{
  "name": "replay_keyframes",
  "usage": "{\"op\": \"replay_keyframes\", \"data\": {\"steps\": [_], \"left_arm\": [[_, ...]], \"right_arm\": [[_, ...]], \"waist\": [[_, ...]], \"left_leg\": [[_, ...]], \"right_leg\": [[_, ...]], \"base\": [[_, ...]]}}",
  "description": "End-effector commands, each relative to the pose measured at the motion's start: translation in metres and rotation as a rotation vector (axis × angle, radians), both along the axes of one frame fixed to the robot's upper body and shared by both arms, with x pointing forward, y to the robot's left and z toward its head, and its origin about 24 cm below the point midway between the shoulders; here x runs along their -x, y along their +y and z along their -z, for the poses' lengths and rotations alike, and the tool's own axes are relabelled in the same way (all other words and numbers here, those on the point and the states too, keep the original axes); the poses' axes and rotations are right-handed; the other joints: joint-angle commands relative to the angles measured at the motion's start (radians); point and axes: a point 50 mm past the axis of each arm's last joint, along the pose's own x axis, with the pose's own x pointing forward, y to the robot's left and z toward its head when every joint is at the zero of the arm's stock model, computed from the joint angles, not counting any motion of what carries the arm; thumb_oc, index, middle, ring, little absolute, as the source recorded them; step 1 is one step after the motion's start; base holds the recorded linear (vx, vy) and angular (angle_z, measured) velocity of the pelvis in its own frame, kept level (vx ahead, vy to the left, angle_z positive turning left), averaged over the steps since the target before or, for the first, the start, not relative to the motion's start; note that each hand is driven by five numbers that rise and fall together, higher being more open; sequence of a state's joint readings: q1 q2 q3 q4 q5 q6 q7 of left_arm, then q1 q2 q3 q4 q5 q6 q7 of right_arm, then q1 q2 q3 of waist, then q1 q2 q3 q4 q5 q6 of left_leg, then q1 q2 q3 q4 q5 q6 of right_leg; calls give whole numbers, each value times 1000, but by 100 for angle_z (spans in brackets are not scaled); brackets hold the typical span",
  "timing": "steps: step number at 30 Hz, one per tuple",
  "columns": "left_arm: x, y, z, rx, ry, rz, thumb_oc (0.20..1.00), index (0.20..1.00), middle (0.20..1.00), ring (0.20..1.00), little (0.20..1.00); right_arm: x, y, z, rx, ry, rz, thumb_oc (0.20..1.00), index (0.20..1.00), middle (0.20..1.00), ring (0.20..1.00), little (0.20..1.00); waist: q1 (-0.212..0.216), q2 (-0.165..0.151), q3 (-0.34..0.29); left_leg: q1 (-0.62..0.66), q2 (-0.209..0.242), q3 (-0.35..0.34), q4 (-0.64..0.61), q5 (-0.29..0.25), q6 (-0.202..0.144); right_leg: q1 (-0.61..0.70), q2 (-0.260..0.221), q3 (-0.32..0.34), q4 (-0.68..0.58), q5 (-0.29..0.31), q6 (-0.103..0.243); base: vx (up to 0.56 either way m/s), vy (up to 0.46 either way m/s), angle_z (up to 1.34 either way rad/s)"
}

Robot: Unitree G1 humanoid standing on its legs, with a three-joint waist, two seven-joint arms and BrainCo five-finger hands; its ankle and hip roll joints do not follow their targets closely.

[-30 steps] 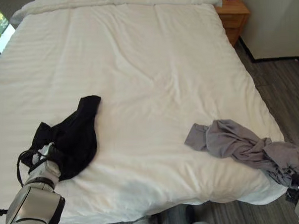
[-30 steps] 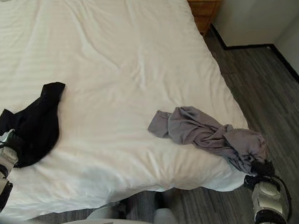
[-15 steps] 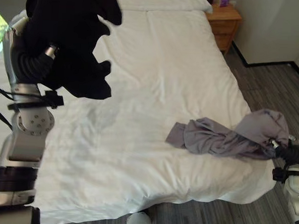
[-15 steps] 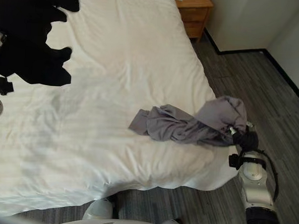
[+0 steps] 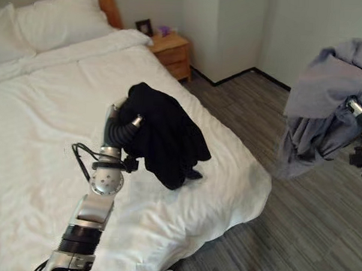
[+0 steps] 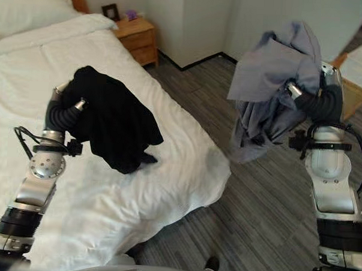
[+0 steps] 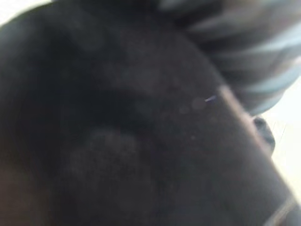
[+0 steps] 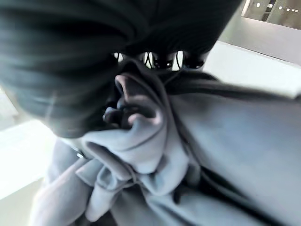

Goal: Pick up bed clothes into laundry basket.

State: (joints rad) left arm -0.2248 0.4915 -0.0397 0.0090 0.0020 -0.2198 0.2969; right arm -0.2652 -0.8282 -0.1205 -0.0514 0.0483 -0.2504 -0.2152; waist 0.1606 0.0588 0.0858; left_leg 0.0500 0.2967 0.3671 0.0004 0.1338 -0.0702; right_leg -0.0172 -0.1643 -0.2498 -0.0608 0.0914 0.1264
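Observation:
A black garment (image 5: 166,138) hangs bunched from my left hand (image 6: 66,111) just above the white bed (image 5: 43,135), near its right edge. Its lower end brushes the duvet. Dark cloth (image 7: 117,132) covers the left wrist view. A grey garment (image 6: 270,85) hangs in the air over the floor to the right of the bed. My right hand (image 6: 319,96) holds it up at about chest height. In the right wrist view the grey folds (image 8: 155,155) are bunched under my curled fingers (image 8: 164,59).
Pillows (image 5: 51,22) lie at the head of the bed. A wooden nightstand (image 5: 172,51) with small items stands beside it, by a wall corner. Grey wood floor (image 5: 267,235) stretches to the right of the bed. A wooden table with a white bin is behind the right hand.
The camera has swung to the right. The grey garment left the bed and now hangs over the floor. The black garment was lifted from the left of the bed to near the bed's right edge.

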Motion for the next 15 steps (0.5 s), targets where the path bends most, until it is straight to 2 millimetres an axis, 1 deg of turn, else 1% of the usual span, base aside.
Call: {"op": "replay_keyframes", "data": {"steps": [1,2,3,4,5,6,7,8,9,10,12,13,14,15], "left_arm": [[-11,-30,-39,199,-171,175,200,200,200,200,200],[-9,-38,-36,223,-160,207,200,200,200,200,200],[-9,-38,-36,224,-159,206,200,200,200,200,200],[-6,-46,-30,258,-139,236,200,200,200,200,200],[-3,-58,-19,286,-94,280,200,200,200,200,200],[-2,-62,-14,298,-72,290,200,200,200,200,200],[-1,-65,-9,312,-49,297,200,200,200,200,200],[-1,-65,-8,313,-47,297,200,200,200,200,200],[0,-67,-5,323,-31,305,200,200,200,200,200],[4,-69,-2,312,-16,320,200,200,200,200,200],[6,-72,3,301,9,322,200,200,200,200,200],[7,-71,3,300,9,320,200,200,200,200,200],[8,-73,6,314,18,322,200,200,200,200,200],[8,-75,7,316,31,324,200,200,200,200,200]], "right_arm": [[5,8,-52,104,-206,18,200,200,200,200,200],[4,8,-54,102,-214,28,200,200,200,200,200],[3,9,-54,103,-214,28,200,200,200,200,200],[2,8,-53,84,-223,40,200,200,200,200,200],[2,9,-53,51,-243,51,200,200,200,200,200],[1,12,-50,47,-239,51,200,200,200,200,200],[-1,15,-47,57,-231,58,200,200,200,200,200],[-1,15,-46,58,-230,60,200,200,200,200,200],[-2,17,-42,67,-218,67,200,200,200,200,200],[-1,22,-39,131,-228,98,200,200,200,200,200],[-2,33,-36,148,-250,94,200,200,200,200,200],[-2,34,-36,148,-250,94,200,200,200,200,200],[-4,49,-31,153,-249,51,200,200,200,200,200],[-6,56,-27,151,-247,31,200,200,200,200,200]], "waist": [[60,-56,49],[55,-59,50],[56,-59,50],[46,-59,52],[37,-53,58],[40,-46,58],[49,-41,59],[51,-42,57],[59,-35,65],[86,-26,66],[114,-20,64],[119,-24,63],[134,-29,48],[136,-40,36]], "left_leg": [[-136,-179,-362,39,-51,-13],[-142,-214,-381,54,-63,-1],[-143,-216,-378,59,-69,0],[-146,-245,-372,86,-87,12],[-172,-293,-353,123,-98,30],[-195,-326,-344,126,-101,46],[-227,-370,-343,125,-92,61],[-227,-372,-340,129,-97,64],[-273,-413,-342,126,-71,71],[-333,-454,-343,107,-32,76],[-386,-467,-340,77,16,79],[-384,-466,-333,74,15,80],[-361,-463,-347,11,20,107],[-344,-469,-358,-9,25,126]], "right_leg": [[174,37,45,-27,-99,-5],[167,47,73,-27,-89,-15],[169,45,76,-27,-91,-14],[166,50,101,-27,-86,-19],[166,62,129,-27,-84,-27],[166,75,141,-27,-86,-33],[173,96,161,-27,-89,-39],[173,92,164,-27,-92,-37],[188,124,186,-27,-93,-48],[216,178,236,-27,-119,-65],[255,217,298,-27,-144,-81],[255,213,305,-27,-146,-80],[280,225,341,-27,-165,-88],[284,223,345,-27,-154,-84]], "base": [[49,-278,-127],[72,-280,-107],[34,-111,-63],[88,-101,-69],[125,-151,-72],[180,-162,-100],[133,-97,-98],[187,-148,-122],[310,-207,-112],[424,-274,-92],[414,-176,-62],[440,-113,-106],[441,-81,-110],[603,-93,-105]]}}
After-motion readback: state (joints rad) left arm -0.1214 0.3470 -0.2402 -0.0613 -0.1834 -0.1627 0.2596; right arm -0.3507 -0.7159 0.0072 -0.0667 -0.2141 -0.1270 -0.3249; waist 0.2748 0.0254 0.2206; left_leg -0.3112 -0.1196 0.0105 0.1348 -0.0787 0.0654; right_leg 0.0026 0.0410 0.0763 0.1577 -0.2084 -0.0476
